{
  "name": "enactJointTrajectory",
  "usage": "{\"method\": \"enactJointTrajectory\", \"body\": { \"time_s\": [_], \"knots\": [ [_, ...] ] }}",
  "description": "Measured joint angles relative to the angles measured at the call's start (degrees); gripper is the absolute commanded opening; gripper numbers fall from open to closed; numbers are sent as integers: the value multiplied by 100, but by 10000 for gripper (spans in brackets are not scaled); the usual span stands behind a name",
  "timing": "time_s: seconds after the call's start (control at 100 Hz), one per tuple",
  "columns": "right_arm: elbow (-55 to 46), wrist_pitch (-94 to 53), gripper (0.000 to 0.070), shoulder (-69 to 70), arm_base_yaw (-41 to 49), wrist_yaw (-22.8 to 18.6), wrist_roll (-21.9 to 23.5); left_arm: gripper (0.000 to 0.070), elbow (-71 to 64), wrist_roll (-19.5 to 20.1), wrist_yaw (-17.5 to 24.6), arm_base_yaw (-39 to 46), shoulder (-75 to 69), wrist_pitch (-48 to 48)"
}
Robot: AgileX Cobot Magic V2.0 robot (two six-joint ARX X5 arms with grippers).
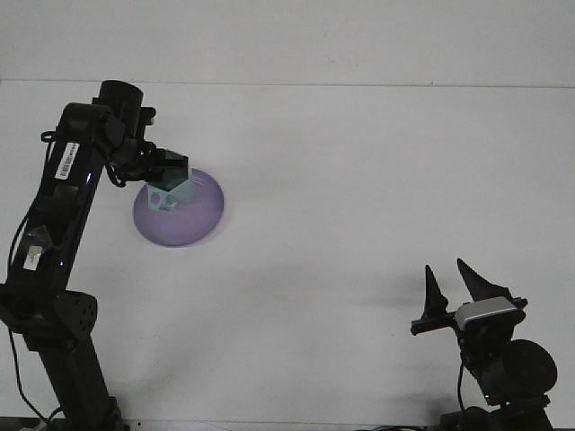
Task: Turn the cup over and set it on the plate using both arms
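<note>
Teal cup [168, 190], gripped by left gripper [162, 180], sits over purple plate [180, 215] at upper left; release follows, right gripper [451, 287] idle with fingers apart.

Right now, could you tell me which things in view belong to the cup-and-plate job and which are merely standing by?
In the job:
green cup, held by the left gripper
purple plate

Standing by:
right gripper, open and away from both
white table

1 cup [170, 190], 1 plate [198, 220], 2 arms w/ 1 claw each: left [167, 178], right [451, 280].
</note>
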Motion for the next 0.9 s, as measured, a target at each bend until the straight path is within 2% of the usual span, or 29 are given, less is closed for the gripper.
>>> {"method": "enactJointTrajectory", "body": {
  "time_s": [0.46,0.9],
  "knots": [
    [0,-2,372,0,0,0,0,12,-144,39,-13,275,673,518],
    [0,-2,372,0,0,0,0,12,-144,72,-13,278,1180,452]
  ]
}}
